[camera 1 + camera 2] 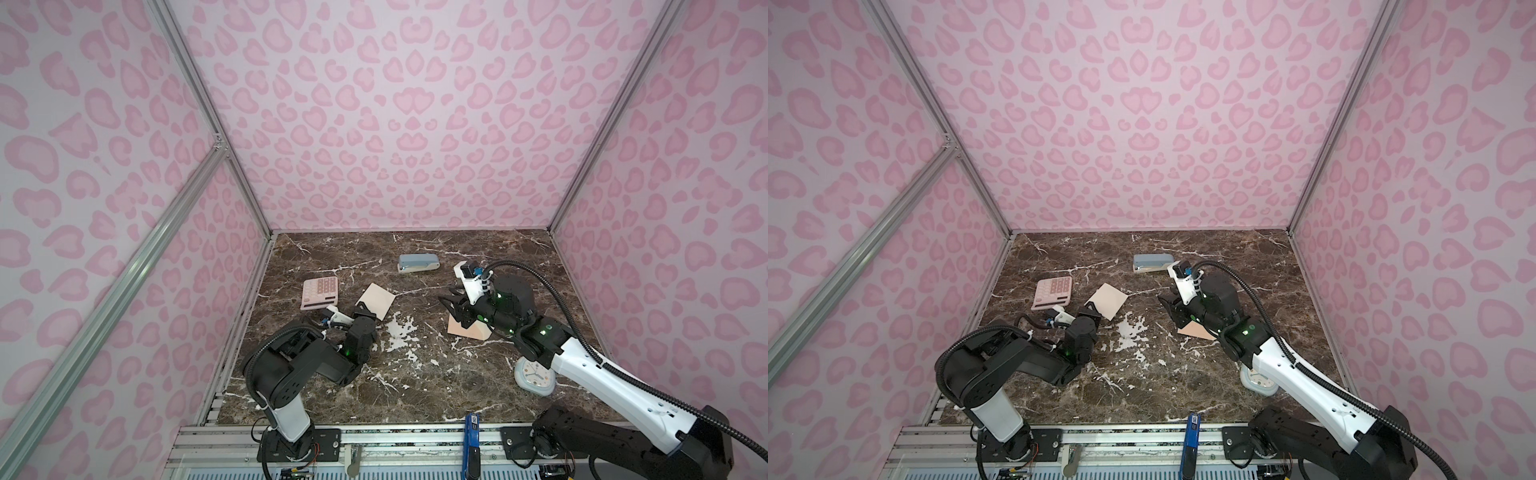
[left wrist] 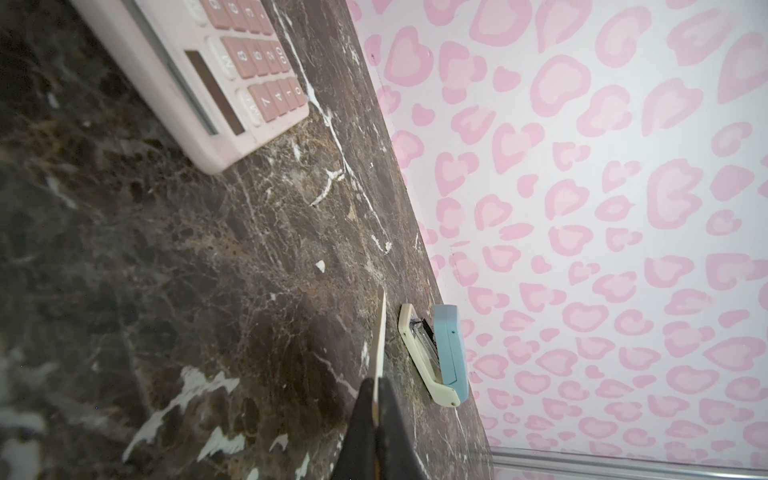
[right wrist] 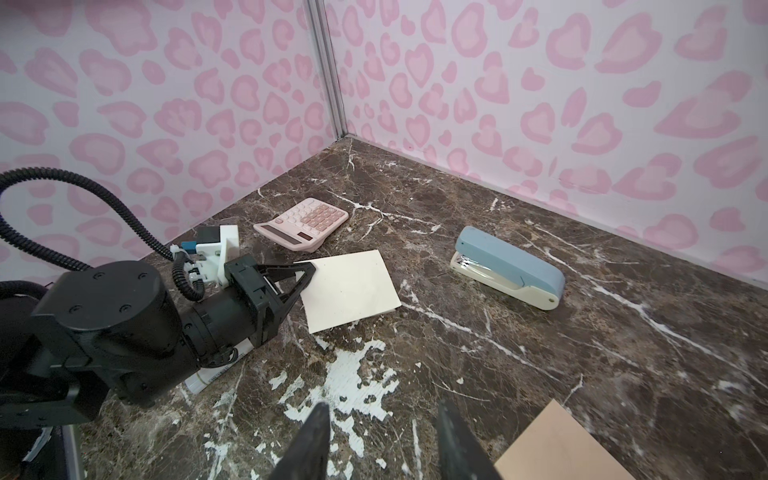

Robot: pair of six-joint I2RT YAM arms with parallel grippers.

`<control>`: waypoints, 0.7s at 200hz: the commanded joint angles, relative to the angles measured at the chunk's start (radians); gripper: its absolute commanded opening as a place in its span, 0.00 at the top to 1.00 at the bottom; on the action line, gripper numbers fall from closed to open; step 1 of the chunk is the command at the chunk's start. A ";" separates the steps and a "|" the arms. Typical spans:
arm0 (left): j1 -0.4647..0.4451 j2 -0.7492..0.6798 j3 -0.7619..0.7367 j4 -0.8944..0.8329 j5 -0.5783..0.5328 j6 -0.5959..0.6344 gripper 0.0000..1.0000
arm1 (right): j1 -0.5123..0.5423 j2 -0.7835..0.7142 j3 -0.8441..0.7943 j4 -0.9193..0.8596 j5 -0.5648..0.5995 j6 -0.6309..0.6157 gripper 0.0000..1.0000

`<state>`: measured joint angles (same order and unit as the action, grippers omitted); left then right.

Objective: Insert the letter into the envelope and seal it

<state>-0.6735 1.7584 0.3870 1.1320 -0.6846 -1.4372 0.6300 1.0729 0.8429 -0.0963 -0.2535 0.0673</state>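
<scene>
A clock (image 1: pixel 535 377) is seen near right; beyond, the envelope (image 3: pixel 561 449) lies near the parted, empty right gripper (image 3: pixel 384 415). At left the thin, floppy letter (image 3: pixel 349 291) is pinched at its edge by the left gripper (image 3: pixel 305 276)

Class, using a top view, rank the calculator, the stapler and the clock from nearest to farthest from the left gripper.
1. Calculator, just left of the left gripper.
2. Stapler, farther back, near the centre.
3. Clock, front right of the table.
</scene>
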 commanded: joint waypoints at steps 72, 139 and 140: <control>-0.008 -0.037 0.030 -0.123 -0.004 -0.090 0.38 | 0.002 0.005 -0.006 0.017 0.014 -0.012 0.56; -0.017 -0.163 0.053 -0.312 -0.026 -0.067 0.20 | 0.002 -0.013 -0.012 0.001 0.031 -0.024 0.56; -0.017 -0.164 0.053 -0.314 -0.026 -0.067 0.20 | 0.001 -0.014 -0.012 0.001 0.032 -0.024 0.56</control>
<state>-0.6861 1.6230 0.4339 0.9035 -0.6830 -1.5051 0.6304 1.0645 0.8379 -0.0998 -0.2367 0.0505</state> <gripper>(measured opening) 0.787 0.443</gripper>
